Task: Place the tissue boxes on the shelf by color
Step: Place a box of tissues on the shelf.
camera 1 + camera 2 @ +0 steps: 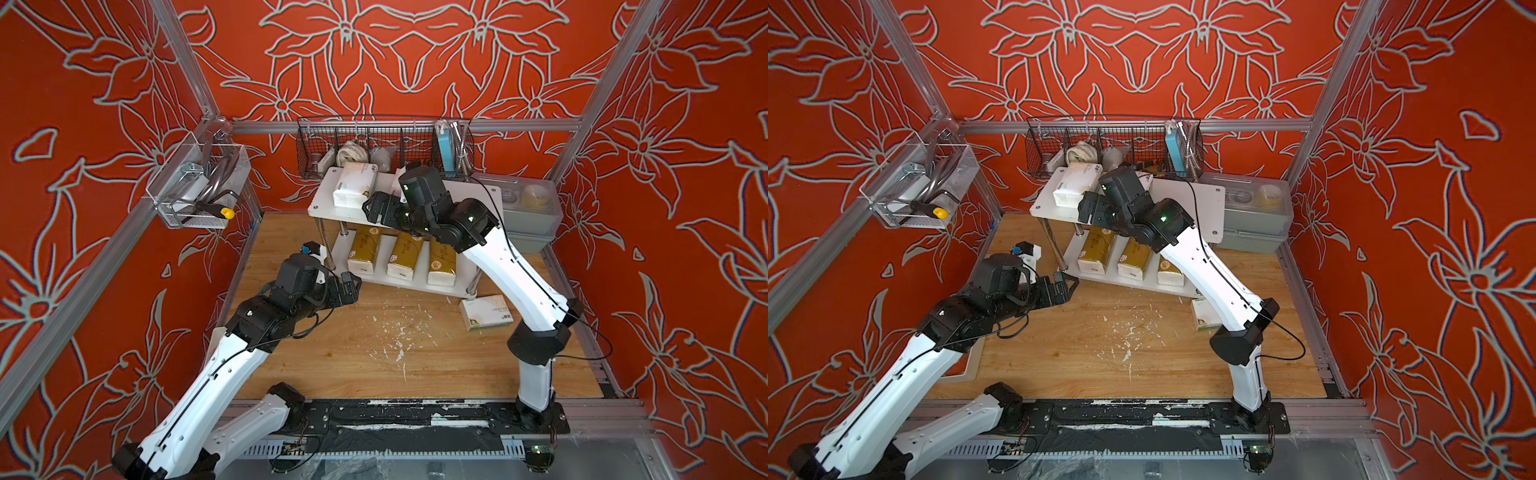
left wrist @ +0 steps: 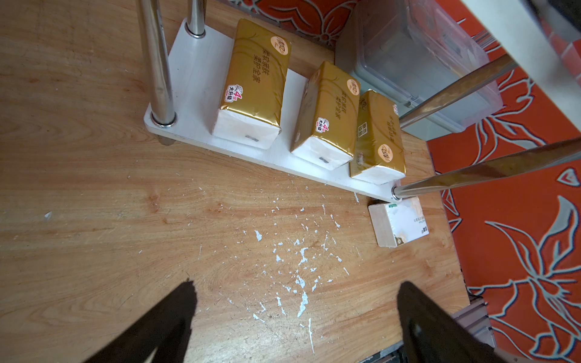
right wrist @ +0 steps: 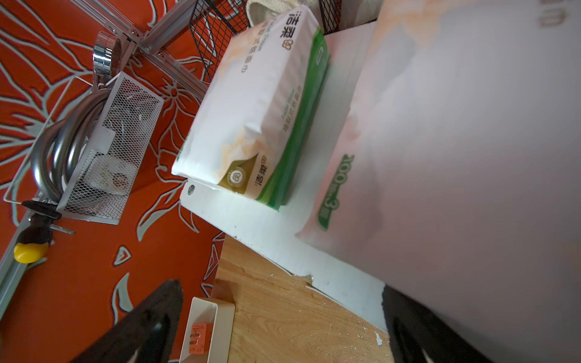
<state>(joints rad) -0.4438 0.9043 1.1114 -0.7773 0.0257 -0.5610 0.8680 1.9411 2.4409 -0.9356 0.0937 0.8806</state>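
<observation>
The shelf (image 1: 328, 208) stands at the back of the table. Three gold tissue boxes (image 1: 363, 251) (image 1: 403, 255) (image 1: 442, 262) lie side by side on its lower board (image 2: 195, 119). One white tissue box (image 1: 355, 185) lies on the top board's left end, and a second white one (image 3: 456, 141) lies beside it, mostly hidden under my right arm in both top views. Another white box (image 1: 486, 312) rests on the table by the shelf's front right post. My right gripper (image 1: 376, 210) is open at the top board's front edge, holding nothing. My left gripper (image 1: 351, 286) hangs open and empty before the lower board's left end.
A black wire basket (image 1: 386, 145) hangs on the back wall above the shelf. A white mesh basket with tools is fixed to the left wall. A grey lidded bin (image 1: 528, 212) stands right of the shelf. A small white tray (image 1: 971, 365) sits at the table's left edge.
</observation>
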